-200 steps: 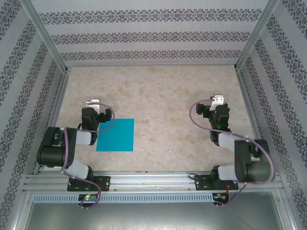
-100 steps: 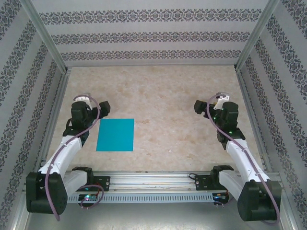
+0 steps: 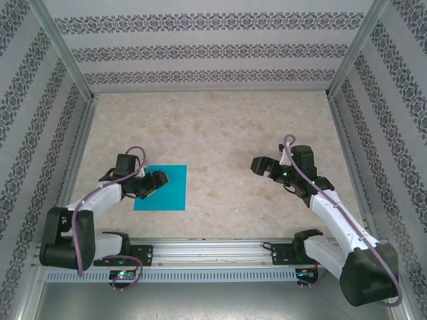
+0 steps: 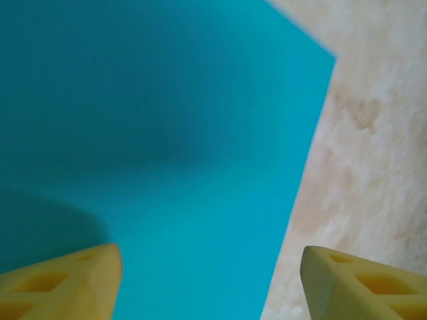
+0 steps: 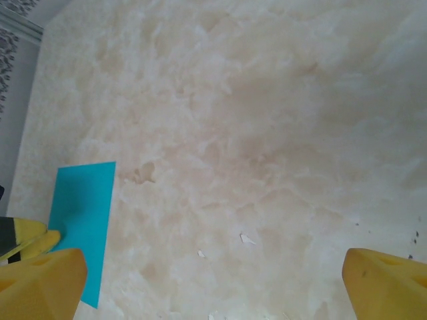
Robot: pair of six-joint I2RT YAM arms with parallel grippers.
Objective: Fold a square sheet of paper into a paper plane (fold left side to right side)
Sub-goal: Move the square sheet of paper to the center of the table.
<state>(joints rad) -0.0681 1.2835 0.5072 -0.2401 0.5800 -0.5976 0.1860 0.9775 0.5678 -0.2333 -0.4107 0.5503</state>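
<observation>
While its two yellow fingers [image 4: 67,280] stand apart with nothing between them, the left end effector [image 3: 153,183] sits over the left part of the square sheet of paper [image 3: 168,193]; whether it touches the sheet cannot be told. That teal sheet lies flat and unfolded on the marbled bench [image 3: 220,120], toward its front-left side. Well apart to the right, the right end effector [image 3: 261,166] is spread wide too, empty, above bare bench, facing left.
</observation>
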